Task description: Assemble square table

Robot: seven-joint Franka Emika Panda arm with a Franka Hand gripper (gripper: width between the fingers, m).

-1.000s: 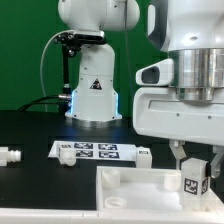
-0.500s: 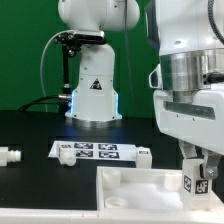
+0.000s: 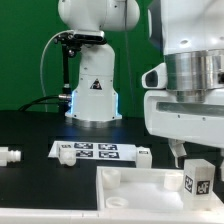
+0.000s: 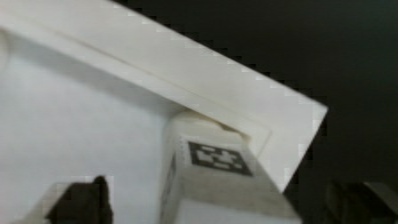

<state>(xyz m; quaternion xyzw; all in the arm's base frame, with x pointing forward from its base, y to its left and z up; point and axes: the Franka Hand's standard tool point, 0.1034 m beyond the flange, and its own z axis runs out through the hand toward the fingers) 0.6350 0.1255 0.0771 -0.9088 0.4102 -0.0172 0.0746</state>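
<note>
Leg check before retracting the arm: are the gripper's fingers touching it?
Apart. The wrist view shows clear gaps between the leg and both fingers.

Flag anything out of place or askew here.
Nothing stands out. The leg stands upright at the tabletop corner, between the fingers of the gripper. The marker board lies flat on the table.

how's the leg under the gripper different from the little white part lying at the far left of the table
The leg stands upright at a corner of the tabletop; the little white part lies on its side on the black table, well apart from the tabletop. The leg shows a black-and-white tag; the little white part shows none. Both are white.
</note>
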